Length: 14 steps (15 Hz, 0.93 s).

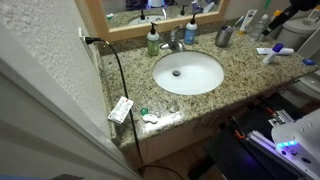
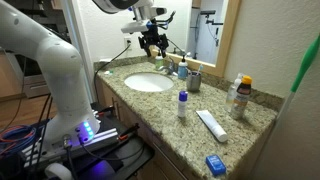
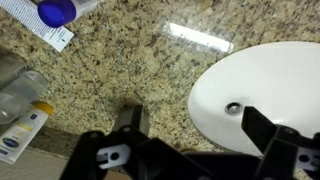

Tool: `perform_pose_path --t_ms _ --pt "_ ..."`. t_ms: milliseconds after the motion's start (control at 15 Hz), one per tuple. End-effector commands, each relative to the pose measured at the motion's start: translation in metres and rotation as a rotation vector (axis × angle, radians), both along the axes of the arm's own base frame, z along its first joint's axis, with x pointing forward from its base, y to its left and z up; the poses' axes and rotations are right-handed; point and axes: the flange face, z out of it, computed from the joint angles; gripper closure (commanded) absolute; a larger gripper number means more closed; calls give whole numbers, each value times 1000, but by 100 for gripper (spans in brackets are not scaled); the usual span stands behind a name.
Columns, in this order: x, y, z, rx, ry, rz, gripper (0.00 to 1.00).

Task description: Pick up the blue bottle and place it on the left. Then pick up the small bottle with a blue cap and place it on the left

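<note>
The blue bottle [image 1: 190, 30] stands upright behind the sink [image 1: 188, 72] next to the faucet, and also shows in an exterior view [image 2: 183, 70]. The small bottle with a blue cap [image 2: 182, 103] stands on the granite counter beside the sink; in the wrist view its blue cap [image 3: 55, 10] and part of its white body show at the top left. My gripper [image 2: 152, 42] hangs high above the counter. In the wrist view the gripper [image 3: 190, 112] is open and empty, over the counter at the sink's edge [image 3: 260, 90]. The blue bottle is out of the wrist view.
A green bottle [image 1: 153, 40] with a dark top stands behind the sink. A metal cup [image 1: 224, 37] stands past the blue bottle. A long flat white tube [image 2: 211, 124], an orange-capped bottle [image 2: 238, 95] and a small blue object [image 2: 216, 164] are on the counter. A mirror backs the counter.
</note>
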Motion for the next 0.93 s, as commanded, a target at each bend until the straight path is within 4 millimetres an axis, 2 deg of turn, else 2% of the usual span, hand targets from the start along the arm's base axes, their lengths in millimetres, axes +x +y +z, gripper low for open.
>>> perform_pose_path --t_ms 0,67,267,333,400,533,667,800,867 --pt "-2 1 -6 4 18 1 0" --pt "7 7 -1 32 22 1 0" --pt "42 17 30 150 -13 -135 0" --pt "43 16 42 198 -24 -144 0" --pt "24 16 30 141 -50 -111 0" --pt "35 18 42 176 -52 -130 0" --pt "39 17 44 181 -47 -136 0" --pt "70 39 19 142 15 -167 0" --pt "89 57 17 181 18 -192 0"
